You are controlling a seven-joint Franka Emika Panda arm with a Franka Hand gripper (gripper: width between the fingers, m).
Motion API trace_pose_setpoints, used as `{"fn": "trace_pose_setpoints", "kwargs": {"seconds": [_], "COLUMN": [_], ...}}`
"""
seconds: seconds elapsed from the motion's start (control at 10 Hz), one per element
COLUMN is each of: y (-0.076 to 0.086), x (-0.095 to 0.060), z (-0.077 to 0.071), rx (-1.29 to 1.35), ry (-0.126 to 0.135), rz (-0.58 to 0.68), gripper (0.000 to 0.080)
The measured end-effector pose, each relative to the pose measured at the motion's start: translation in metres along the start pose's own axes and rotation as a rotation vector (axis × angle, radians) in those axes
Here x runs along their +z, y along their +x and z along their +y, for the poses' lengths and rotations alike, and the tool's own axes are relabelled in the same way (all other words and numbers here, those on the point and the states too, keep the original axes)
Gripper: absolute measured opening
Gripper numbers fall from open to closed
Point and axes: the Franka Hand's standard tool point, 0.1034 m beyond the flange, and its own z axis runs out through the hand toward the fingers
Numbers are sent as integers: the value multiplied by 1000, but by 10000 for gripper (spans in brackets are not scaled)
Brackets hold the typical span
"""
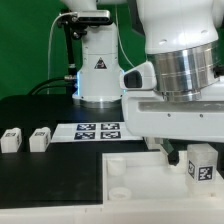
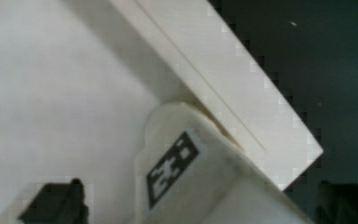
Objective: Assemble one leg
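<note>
A leg (image 1: 203,166), a small white block with a black-and-white tag, stands at the edge of the large white panel (image 1: 135,190), at the exterior view's right. My gripper (image 1: 196,152) hangs right over it, mostly hidden under the wrist. In the wrist view the leg (image 2: 190,165) sits between the two dark fingertips (image 2: 51,202), on the panel (image 2: 69,90) beside its raised edge. My gripper (image 2: 197,208) is open around the leg, and a strip of panel shows between one finger and the leg. Two more legs (image 1: 10,139) (image 1: 39,138) lie on the black table at the exterior view's left.
The marker board (image 1: 98,130) lies on the table behind the panel. A white robot base with a warning label (image 1: 98,75) stands at the back. A black camera stand (image 1: 68,40) rises at the back left.
</note>
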Motion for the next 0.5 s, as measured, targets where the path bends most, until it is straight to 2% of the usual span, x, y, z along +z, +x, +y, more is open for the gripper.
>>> {"fn": "trace_pose_setpoints", "kwargs": {"seconds": [0.1,0.2,0.3,0.4,0.5], "y": [0,1,1,1,1], "x": [-1,-2,-3,-2,-2], "z": [-1,-2,-4,-3,-3], "rx": [-219,-363,-360,-340,-340], "ry": [-33,-46,-45,-45,-46], "rz": [16,19,27,26,26], "gripper": [649,649,649,540,540]}}
